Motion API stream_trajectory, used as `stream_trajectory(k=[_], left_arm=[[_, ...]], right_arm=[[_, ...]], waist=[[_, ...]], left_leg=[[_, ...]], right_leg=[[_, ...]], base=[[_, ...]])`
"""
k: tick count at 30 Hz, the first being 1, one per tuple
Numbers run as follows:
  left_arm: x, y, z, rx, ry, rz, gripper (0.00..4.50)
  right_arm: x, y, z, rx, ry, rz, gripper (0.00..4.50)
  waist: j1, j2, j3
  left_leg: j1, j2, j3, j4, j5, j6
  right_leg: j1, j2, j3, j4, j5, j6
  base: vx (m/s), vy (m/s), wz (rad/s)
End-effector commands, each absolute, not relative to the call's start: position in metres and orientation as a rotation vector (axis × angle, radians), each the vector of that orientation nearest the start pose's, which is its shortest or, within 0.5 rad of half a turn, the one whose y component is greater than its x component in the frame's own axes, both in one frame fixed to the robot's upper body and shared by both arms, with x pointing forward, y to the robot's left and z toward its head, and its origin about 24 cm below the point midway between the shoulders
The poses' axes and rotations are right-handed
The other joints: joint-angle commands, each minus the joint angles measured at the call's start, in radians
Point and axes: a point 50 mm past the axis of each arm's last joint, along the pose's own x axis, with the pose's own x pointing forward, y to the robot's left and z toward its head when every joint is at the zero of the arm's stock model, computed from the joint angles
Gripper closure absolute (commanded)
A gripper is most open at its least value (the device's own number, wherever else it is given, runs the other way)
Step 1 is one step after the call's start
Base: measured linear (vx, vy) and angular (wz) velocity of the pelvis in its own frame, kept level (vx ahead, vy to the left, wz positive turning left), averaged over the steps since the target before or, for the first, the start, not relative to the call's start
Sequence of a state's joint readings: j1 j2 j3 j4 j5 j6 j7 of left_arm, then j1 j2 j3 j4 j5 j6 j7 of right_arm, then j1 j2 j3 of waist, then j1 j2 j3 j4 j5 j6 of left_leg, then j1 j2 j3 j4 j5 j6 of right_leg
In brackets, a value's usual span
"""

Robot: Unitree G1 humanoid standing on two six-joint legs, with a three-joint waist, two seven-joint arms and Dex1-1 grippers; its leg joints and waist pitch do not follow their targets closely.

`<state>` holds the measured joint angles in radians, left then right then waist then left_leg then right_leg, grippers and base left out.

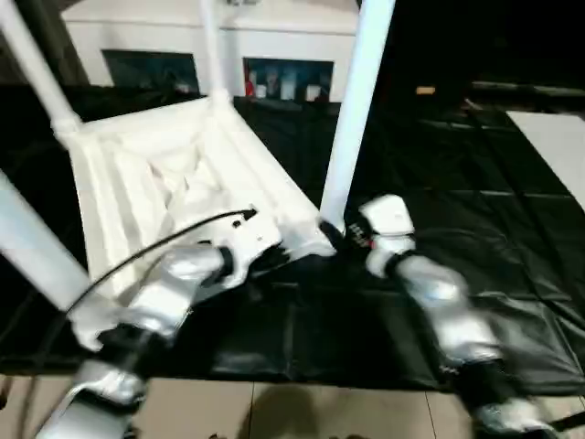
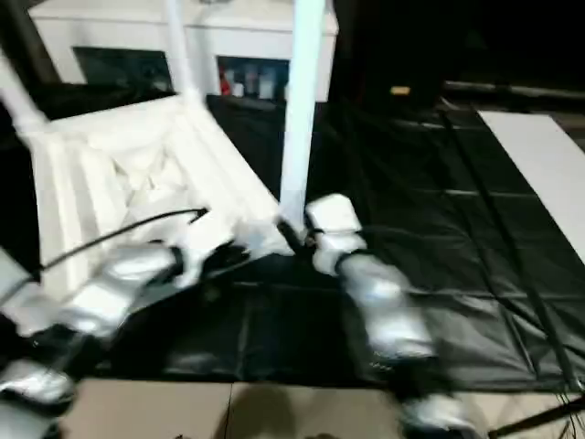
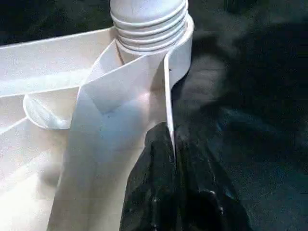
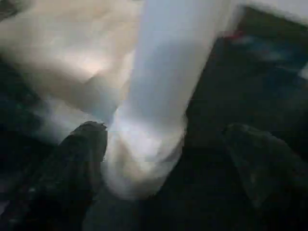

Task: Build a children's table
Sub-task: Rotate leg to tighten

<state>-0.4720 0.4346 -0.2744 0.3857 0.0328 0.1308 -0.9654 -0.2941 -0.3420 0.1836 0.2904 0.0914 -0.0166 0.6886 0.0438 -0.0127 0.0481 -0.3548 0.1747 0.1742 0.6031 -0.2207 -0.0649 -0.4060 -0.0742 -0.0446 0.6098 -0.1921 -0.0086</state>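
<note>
Although the children's table (image 1: 174, 183) lies upside down on the black-covered desk (image 1: 475, 229), most of the build looks done: its ribbed underside faces up and white legs rise from the corner sockets. In the head views a leg (image 1: 356, 110) stands at the near corner closest to the grippers, another leg (image 1: 32, 64) at the far corner on the robot's left, a third thinner one (image 1: 212, 46) at the far corner toward the white cabinet (image 1: 219, 37), and a fourth leg (image 1: 37, 247) at the near left corner. All but the one by the grippers appear fully seated, though I cannot tell how firmly.

Beside the near corner leg, the left gripper (image 3: 174, 192) has its fingers clenched on the thin edge wall of the tabletop just below the socket (image 3: 159, 43), steadying the top. The right gripper (image 4: 166, 159) sits at the base of that same leg, its fingers (image 4: 79, 154) spread to either side of the tube and apparently released from it; whether one pad touches is unclear.

Judging from this, what is left is likely to finish seating the last leg and turn the table onto its feet.
</note>
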Motion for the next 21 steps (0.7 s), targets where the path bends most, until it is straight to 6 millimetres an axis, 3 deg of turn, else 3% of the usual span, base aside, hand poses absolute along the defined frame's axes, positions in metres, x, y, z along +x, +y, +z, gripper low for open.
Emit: stream_trajectory(k=[1, 3, 7, 15, 17, 21], left_arm=[[0.302, 0.143, 0.054, 0.491, 0.366, -1.177, 4.5], [0.3, 0.146, 0.057, 0.483, 0.37, -1.208, 4.5], [0.296, 0.144, 0.061, 0.473, 0.367, -1.265, 4.5], [0.291, 0.138, 0.062, 0.458, 0.371, -1.334, 4.5], [0.291, 0.138, 0.062, 0.458, 0.373, -1.336, 4.5], [0.289, 0.139, 0.062, 0.457, 0.383, -1.347, 4.5]], right_arm=[[0.286, -0.138, 0.051, -0.28, 0.123, 0.946, 0.05], [0.278, -0.14, 0.049, -0.278, 0.175, 1.049, 0.05], [0.278, -0.136, 0.05, -0.266, 0.185, 1.112, 0.05], [0.299, -0.126, 0.053, -0.328, 0.17, 1.051, 0.05], [0.301, -0.125, 0.054, -0.33, 0.171, 1.051, 0.05], [0.303, -0.122, 0.057, -0.282, 0.155, 1.085, 0.05]], waist=[[0.003, -0.001, -0.059], [0.005, -0.001, -0.056], [0.007, -0.002, -0.055], [0.008, -0.002, -0.061], [0.014, -0.001, -0.063], [0.023, -0.001, -0.063]], left_leg=[[-0.003, 0.049, -0.011, -0.07, -0.08, 0.124], [0.001, 0.053, -0.011, -0.073, -0.111, 0.112], [0.002, 0.056, -0.011, -0.074, -0.119, 0.099], [0.004, 0.05, -0.01, -0.069, -0.046, 0.093], [0.008, 0.051, -0.008, -0.067, -0.033, 0.103], [0.006, 0.052, -0.008, -0.067, -0.033, 0.108]], right_leg=[[0.062, -0.065, 0.043, -0.048, 0.025, -0.283], [0.059, -0.067, 0.044, -0.054, -0.045, -0.285], [0.057, -0.069, 0.046, -0.056, -0.077, -0.281], [0.057, -0.066, 0.045, -0.042, 0.013, -0.3], [0.054, -0.065, 0.044, -0.039, 0.04, -0.309], [0.058, -0.067, 0.044, -0.037, 0.049, -0.307]], base=[[0.0, 0.0, 0.0], [0.0, 0.0, 0.0], [0.0, 0.0, 0.0], [0.0, 0.0, 0.0], [0.0, 0.0, 0.0], [0.0, 0.0, 0.0]])
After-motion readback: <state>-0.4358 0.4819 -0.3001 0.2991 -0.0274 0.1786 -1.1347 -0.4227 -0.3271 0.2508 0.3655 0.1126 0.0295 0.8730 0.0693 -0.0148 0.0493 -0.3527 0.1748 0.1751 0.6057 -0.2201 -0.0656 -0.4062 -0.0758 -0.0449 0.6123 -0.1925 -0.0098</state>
